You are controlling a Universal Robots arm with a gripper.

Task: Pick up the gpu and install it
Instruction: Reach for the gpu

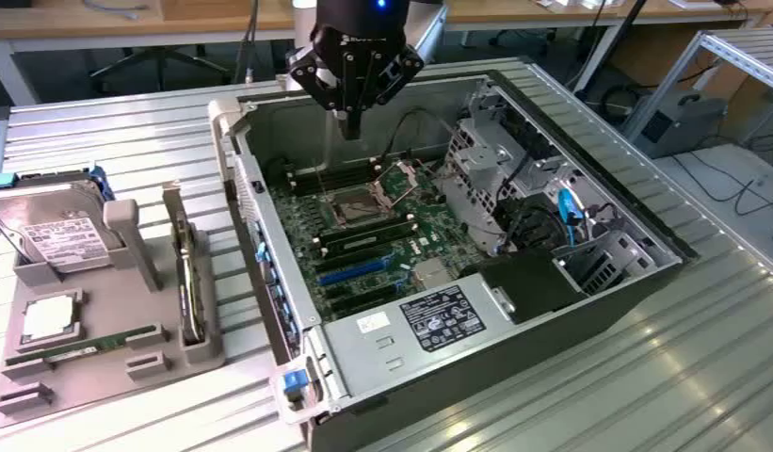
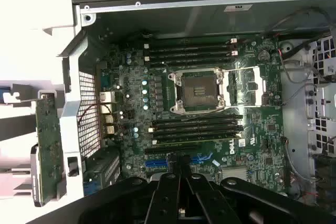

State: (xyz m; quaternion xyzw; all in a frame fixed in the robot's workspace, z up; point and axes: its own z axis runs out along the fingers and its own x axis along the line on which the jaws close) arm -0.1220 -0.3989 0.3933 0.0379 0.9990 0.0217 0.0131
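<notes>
The gpu [image 1: 185,278] is a thin dark card standing on edge in a slot of the grey holder [image 1: 135,363], on the exterior view's left of the open computer case [image 1: 612,292]. In the wrist view the gpu [image 2: 48,140] lies beyond the case's side wall. My gripper [image 1: 349,121] hangs over the far end of the case, above the motherboard [image 1: 361,221], well away from the card. Its fingers [image 2: 169,195] are shut together with nothing between them, over the memory slots [image 2: 202,158] and processor socket.
The holder also carries a silver hard drive [image 1: 57,234], a processor [image 1: 47,320] and a green memory stick [image 1: 97,344]. Inside the case are the processor socket [image 2: 198,90], memory slots [image 2: 191,51], a drive cage [image 1: 487,165] and cables [image 1: 569,212]. Everything rests on a ribbed metal table [image 1: 687,377].
</notes>
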